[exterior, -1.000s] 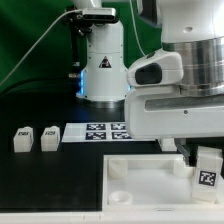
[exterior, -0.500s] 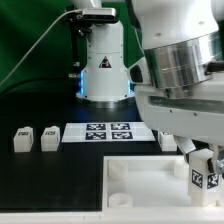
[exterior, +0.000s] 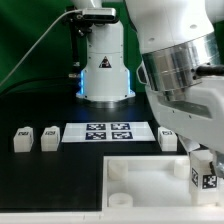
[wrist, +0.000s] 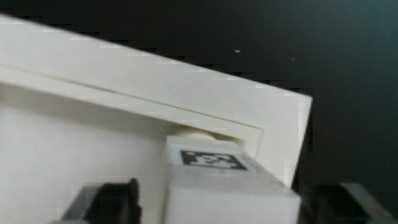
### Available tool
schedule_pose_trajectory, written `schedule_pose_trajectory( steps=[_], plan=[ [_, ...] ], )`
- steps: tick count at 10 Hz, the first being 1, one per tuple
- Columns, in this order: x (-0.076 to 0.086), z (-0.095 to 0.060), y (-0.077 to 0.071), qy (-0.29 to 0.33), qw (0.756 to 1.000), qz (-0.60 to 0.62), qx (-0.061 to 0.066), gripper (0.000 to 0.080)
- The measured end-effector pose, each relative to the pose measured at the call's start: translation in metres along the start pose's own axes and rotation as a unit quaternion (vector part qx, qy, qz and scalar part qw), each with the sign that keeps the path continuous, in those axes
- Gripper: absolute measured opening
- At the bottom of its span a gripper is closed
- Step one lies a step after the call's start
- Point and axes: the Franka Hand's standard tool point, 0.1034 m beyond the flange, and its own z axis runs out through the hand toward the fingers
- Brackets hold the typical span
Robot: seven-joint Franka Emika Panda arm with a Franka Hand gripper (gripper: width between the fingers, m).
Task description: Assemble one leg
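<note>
A white leg (exterior: pixel 205 173) with a black-and-white tag stands upright at the corner of the large white tray-like piece (exterior: pixel 140 178), at the exterior view's right. My gripper (exterior: pixel 203 160) comes down over it from above and is open around it. In the wrist view the leg (wrist: pixel 214 172) lies between my two dark fingers (wrist: pixel 118 200). Its narrow end meets the tray's corner socket (wrist: pixel 201 128). The joint itself is hidden.
Two loose legs (exterior: pixel 21 139) (exterior: pixel 50 137) stand at the exterior view's left, and another (exterior: pixel 168 138) is beside the marker board (exterior: pixel 105 132). A white robot base (exterior: pixel 104 60) stands behind. The tabletop is black.
The arm's wrist has turned. The leg between the fingers has turned at the tray's corner.
</note>
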Motion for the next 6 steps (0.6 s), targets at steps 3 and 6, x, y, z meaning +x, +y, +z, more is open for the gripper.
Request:
schedule_pose_trajectory(
  steps=[3, 6],
  plan=[
    [0.0004, -0.0032, -0.0057, 0.015, 0.967, -0.254, -0.013, 0.0637],
    [0.004, -0.0006, -0.0048, 0.025, 0.893, -0.448, -0.033, 0.0646]
  ],
)
